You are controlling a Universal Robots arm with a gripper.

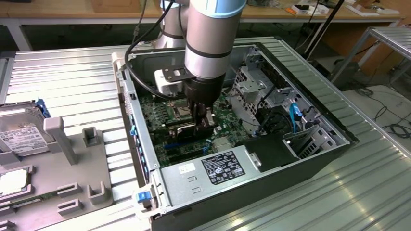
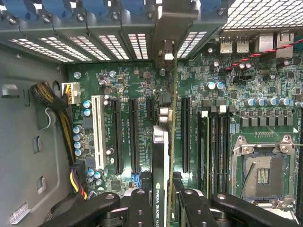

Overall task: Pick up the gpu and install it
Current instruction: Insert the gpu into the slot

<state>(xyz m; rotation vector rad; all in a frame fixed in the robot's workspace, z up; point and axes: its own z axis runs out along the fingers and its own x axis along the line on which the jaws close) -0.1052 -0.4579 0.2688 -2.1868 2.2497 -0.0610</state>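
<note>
gripper [image 2: 165, 195] clamped on the gpu [image 2: 161, 158], card held edge-on inside the case [image 1: 324, 144] just above the motherboard [image 2: 208, 78], bracket end toward the rear slot covers [image 2: 94, 45], presumably to line its connector edge up with a black expansion slot [image 2: 117, 137].

The table [image 1: 70, 72] is shiny silver with long stripes. The arm [image 1: 209, 43] is grey with a black band and a bit of light blue at the top. The case [image 1: 334, 144] is black, with a blue clip [image 1: 142, 196] at its near corner. Inside, the board [image 2: 213, 71] is green, with black slots [image 2: 117, 137] and one white slot [image 2: 99, 132]. The card [image 2: 160, 165] is black with a green edge, and its writing looks white, I think. The gripper [image 2: 165, 198] is black. At the exterior view's left, the drive [image 1: 19, 134] is silver with a white label.
</note>
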